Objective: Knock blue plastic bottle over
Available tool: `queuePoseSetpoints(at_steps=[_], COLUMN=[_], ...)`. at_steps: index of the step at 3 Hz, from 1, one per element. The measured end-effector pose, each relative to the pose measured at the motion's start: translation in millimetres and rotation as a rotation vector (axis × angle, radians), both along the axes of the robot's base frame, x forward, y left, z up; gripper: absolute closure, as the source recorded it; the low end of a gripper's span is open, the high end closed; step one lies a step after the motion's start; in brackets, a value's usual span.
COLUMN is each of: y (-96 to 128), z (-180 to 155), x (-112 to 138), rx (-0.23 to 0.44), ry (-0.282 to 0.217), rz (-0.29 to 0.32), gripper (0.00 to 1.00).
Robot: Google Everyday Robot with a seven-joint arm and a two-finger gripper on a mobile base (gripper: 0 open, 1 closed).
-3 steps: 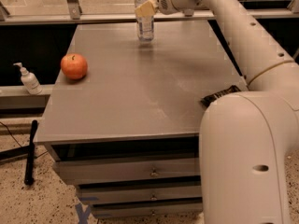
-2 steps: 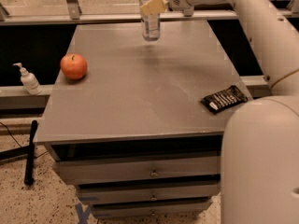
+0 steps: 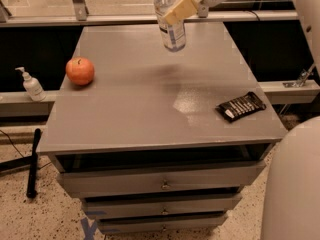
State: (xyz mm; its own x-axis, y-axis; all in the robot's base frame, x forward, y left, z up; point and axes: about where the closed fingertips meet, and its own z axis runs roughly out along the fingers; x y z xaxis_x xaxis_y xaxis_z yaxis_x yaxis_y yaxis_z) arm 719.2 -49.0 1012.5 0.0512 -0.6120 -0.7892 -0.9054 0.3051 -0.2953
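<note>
The blue plastic bottle [image 3: 170, 29], clear with a pale label, is upright at the top centre of the camera view, over the far part of the grey table [image 3: 150, 114]. Its cap is cut off by the top edge. A dark shadow lies on the tabletop below and in front of it, so it looks lifted off the surface. My gripper [image 3: 173, 11] reaches in from the upper right and is shut on the bottle's upper body. One tan finger pad [image 3: 181, 8] lies across its front; the other finger is hidden behind the bottle.
A red apple [image 3: 80, 70] sits at the table's left edge. A black ribbed packet [image 3: 241, 105] lies near the right edge. A small white pump bottle [image 3: 31, 84] stands on a ledge to the left. Drawers [image 3: 160, 184] are below the tabletop. My white body [image 3: 295, 184] fills the lower right.
The bottle and my gripper have shifted right and toward the camera, and a shadow now shows under the bottle. My body has moved out to the right, uncovering the black packet.
</note>
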Motion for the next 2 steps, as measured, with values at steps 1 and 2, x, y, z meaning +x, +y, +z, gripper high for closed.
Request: queuePoseSetpoints(at_steps=[1,2], y=[-2,-3], z=[-27,-63], x=[-48,-99], rx=[-0.295,-0.606], ry=[-0.014,0.006], rz=[0.189,0.402], gripper=[1.00,1.00])
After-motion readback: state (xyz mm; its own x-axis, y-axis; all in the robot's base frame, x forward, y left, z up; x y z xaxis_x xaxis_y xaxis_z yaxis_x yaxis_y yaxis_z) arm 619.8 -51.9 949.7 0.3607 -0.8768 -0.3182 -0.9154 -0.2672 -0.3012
